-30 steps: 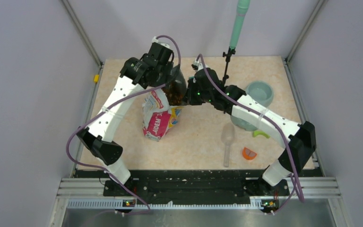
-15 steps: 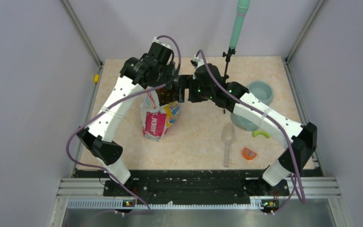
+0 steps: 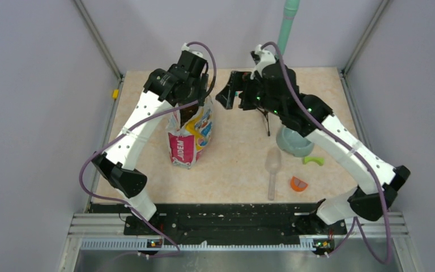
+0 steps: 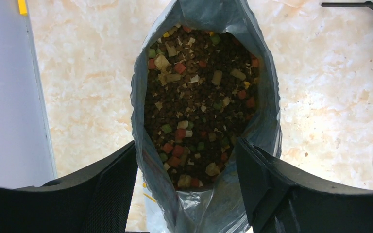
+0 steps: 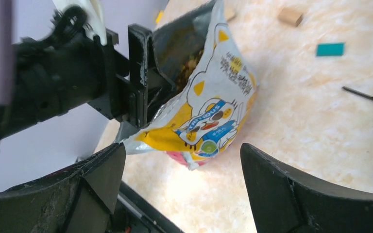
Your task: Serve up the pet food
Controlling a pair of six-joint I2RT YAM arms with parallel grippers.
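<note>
The pet food [image 4: 199, 97] is dark brown kibble mixed with red, green and tan bits. It fills the open yellow, white and pink cat bag [image 3: 190, 136], which stands left of centre, leaning a little. My left gripper [image 3: 195, 99] straddles the bag's mouth from above. In the left wrist view its jaws [image 4: 187, 150] stand wide, and both fingers press the bag's walls. My right gripper [image 3: 229, 93] hangs open to the right of the bag, apart from it. The right wrist view shows the bag [image 5: 213, 111] beyond its empty jaws [image 5: 182, 155].
A grey-green bowl [image 3: 294, 141] sits partly under my right arm. A clear scoop [image 3: 273, 167], a green piece [image 3: 312, 160] and an orange piece [image 3: 298, 183] lie at the front right. A teal pole on a thin black stand [image 3: 287, 22] rises at the back. A wooden block [image 5: 291, 16] and a teal tile [image 5: 330, 49] lie beyond.
My right gripper let go of the bag's rim, opened and rose away to the right. The bag's mouth narrowed from wide and round, and the bag stands more upright.
</note>
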